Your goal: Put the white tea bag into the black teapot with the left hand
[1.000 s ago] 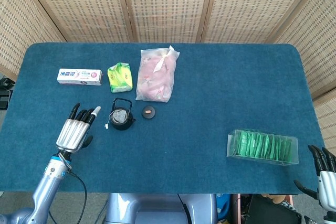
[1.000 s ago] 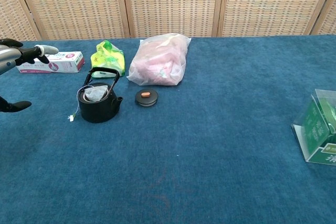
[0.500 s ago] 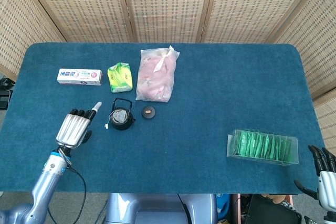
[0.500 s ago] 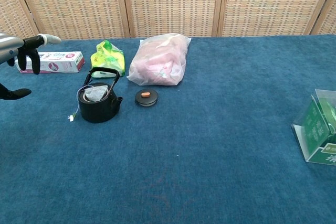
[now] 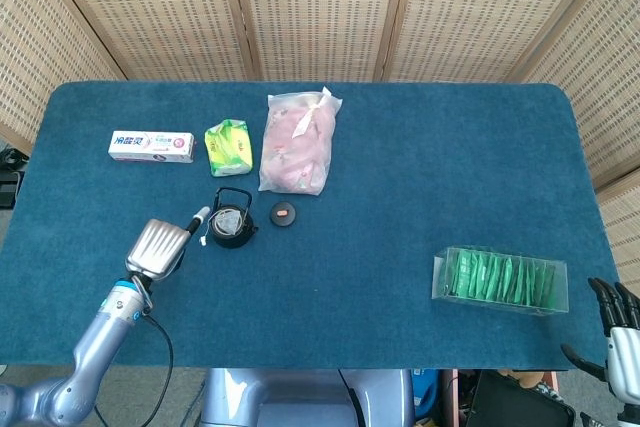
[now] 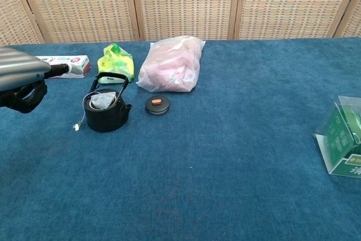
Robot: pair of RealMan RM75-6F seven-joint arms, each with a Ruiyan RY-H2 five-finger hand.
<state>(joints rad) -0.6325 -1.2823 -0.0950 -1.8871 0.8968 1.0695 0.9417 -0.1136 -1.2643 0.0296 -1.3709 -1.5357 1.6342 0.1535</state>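
Only unreadable print; toothpaste box (image 5: 152,145)

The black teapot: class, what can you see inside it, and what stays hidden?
Inside the black teapot sits the white tea bag; its string hangs over the rim to the table. The pot's bottom is covered.

Obstacles, far-left quarter of table (image 5: 420,177): toothpaste box (image 5: 152,145), green packet (image 5: 229,146), pink bag (image 5: 298,142) in a row; black teapot (image 5: 230,223) just in front, handle upright; small lid (image 5: 284,213) just right of it. Left hand (image 5: 160,245) near teapot's left side. Clear box of green sachets (image 5: 500,280) at right front. Open cloth: centre, far right, front left.
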